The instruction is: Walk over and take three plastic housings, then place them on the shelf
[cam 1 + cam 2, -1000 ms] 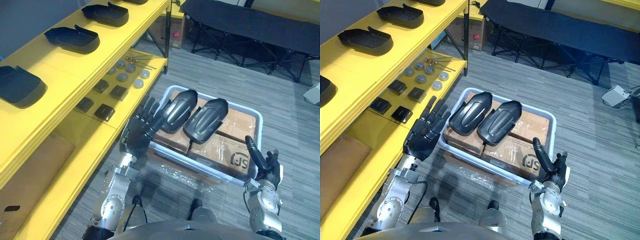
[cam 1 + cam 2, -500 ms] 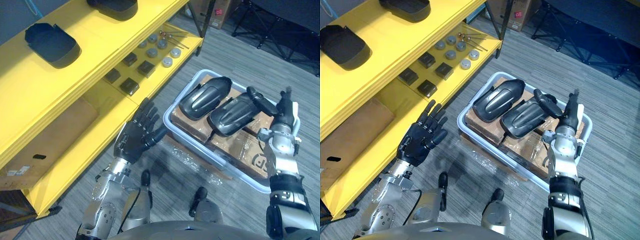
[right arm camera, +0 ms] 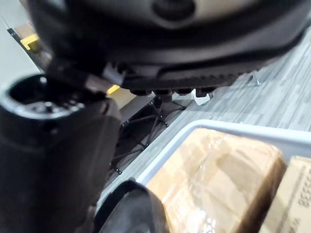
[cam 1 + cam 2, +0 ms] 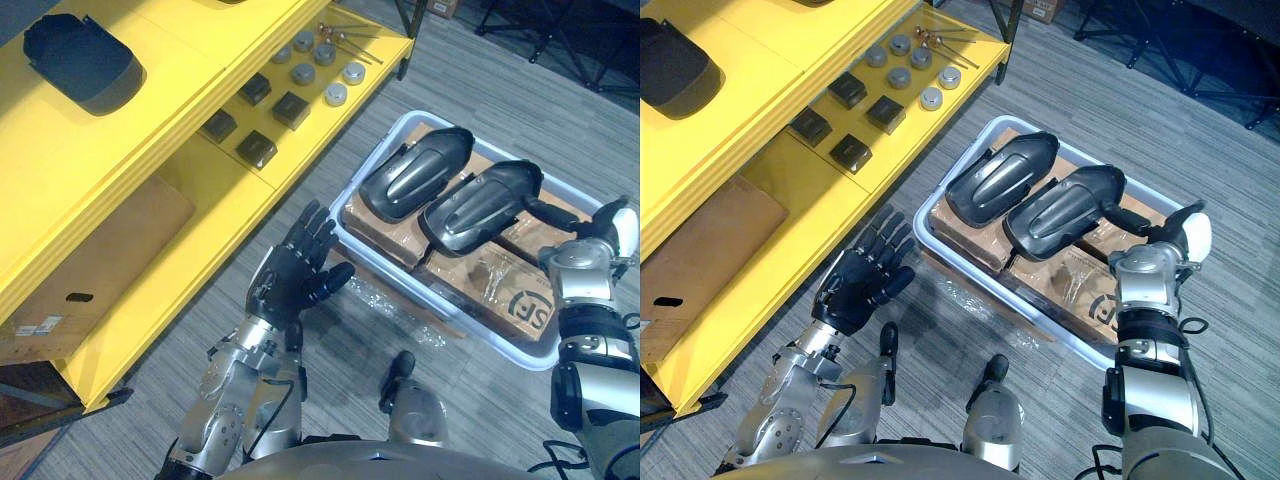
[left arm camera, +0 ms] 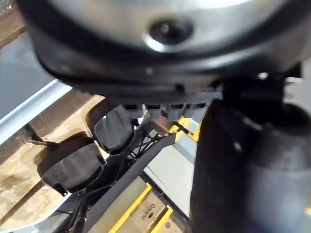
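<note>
Shelf: I have the yellow shelf [image 4: 150,170] on my left, with several dark shelf housings [image 4: 80,62] lying on its top board.
Bin: a pale bin [image 4: 535,358] sits on the floor to the right of the shelf.
Boxes: cardboard boxes [image 4: 520,300] under clear film fill the bin.
Housings: the left housing [image 4: 415,172] and the right housing [image 4: 480,205] lie side by side on top of the boxes.
Left hand: my left hand [image 4: 295,280] is released with its fingers spread. It hovers over the floor between shelf and bin and holds nothing.
Right hand: my right hand [image 4: 598,228] is at the bin's right side, just beside the right housing's narrow end. It is released.
Small parts: dark square blocks [image 4: 255,147] and round discs [image 4: 336,93] lie on the lower board.
</note>
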